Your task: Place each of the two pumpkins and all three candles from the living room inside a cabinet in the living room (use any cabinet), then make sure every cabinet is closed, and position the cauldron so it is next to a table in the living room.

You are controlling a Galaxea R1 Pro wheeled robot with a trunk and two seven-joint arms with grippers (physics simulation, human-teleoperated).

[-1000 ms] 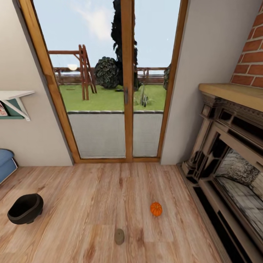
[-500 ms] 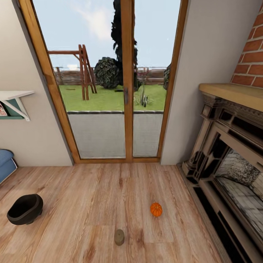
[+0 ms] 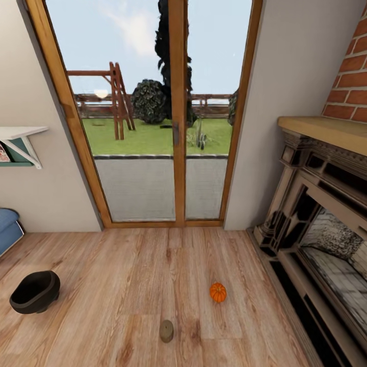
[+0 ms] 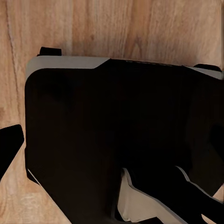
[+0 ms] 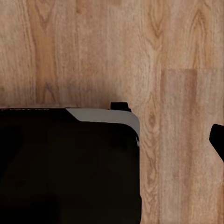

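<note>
Orange pumpkin (image 3: 217, 292) sits on the plank floor (image 3: 127, 285) near the fireplace (image 3: 316, 229), with a grey candle (image 3: 166, 330) a little closer to me and the black cauldron (image 3: 34, 291) well off to the left by the sofa (image 3: 7, 229). I judge they lie loose because nothing has been gathered yet. Both wrist cameras look down past the dark base onto bare planks, arms tucked for driving, so everything lies well ahead of either end effector. Whether either end effector is apart or together, I cannot tell.

Matt black cauldron (image 3: 34, 291), wood-plank floor (image 3: 127, 285)
</note>
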